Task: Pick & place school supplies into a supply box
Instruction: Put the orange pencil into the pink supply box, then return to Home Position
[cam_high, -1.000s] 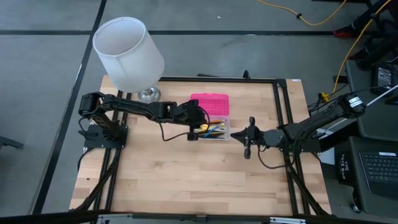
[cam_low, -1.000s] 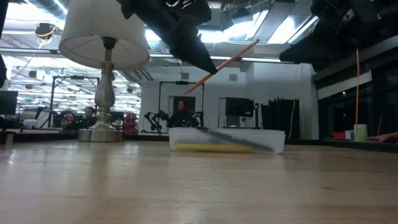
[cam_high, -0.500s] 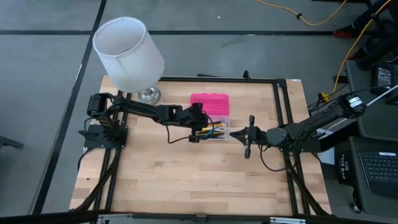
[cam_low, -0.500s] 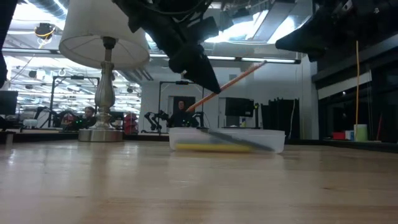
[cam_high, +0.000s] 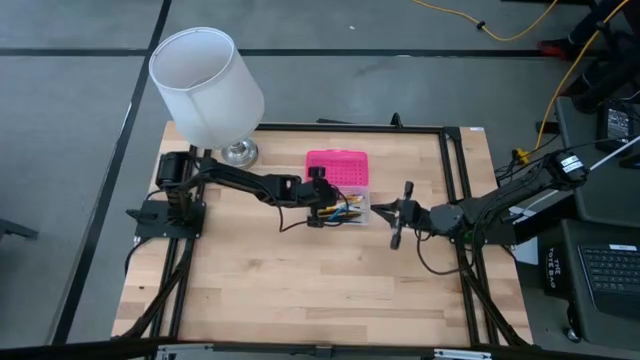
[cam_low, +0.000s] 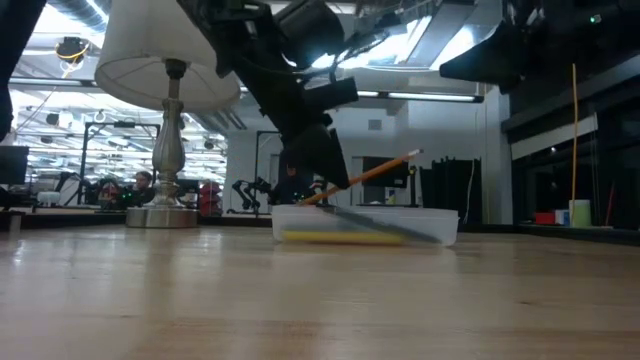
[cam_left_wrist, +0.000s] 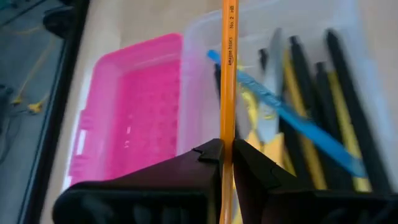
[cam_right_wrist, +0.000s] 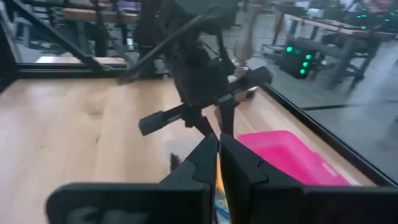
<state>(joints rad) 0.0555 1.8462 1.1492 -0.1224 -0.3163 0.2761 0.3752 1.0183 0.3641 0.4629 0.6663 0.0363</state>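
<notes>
The supply box (cam_high: 364, 216) stands in the middle of the table, clear, with its pink lid (cam_high: 338, 167) lying open on the far side. Black, yellow and blue pens and pencils (cam_left_wrist: 298, 112) lie inside it. My left gripper (cam_high: 325, 207) hangs low over the box's left end, shut on an orange pencil (cam_left_wrist: 229, 62). The low view shows that pencil (cam_low: 370, 177) slanting up toward the right. My right gripper (cam_high: 378, 210) hovers just right of the box, shut, with nothing seen in it. My left gripper pinches the orange pencil near its lower end (cam_left_wrist: 227, 134) between its two fingers (cam_left_wrist: 210, 155). The fingers slant down from the table's left. The long free part juts out over the box and rises toward the right. Whether the lower end (cam_low: 303, 200) touches the box cannot be told.
A lamp with a white shade (cam_high: 205, 85) and metal foot (cam_low: 165, 215) stands at the table's far left corner. A black frame (cam_high: 455, 200) runs around the table. Bare wood (cam_high: 300, 290) lies on the near side of the box.
My left gripper has sunk toward the box with the orange pencil. The pencil now lies flatter, and its lower end has come down to the box's rim. My right gripper has stayed in place and turned a little at the wrist.
</notes>
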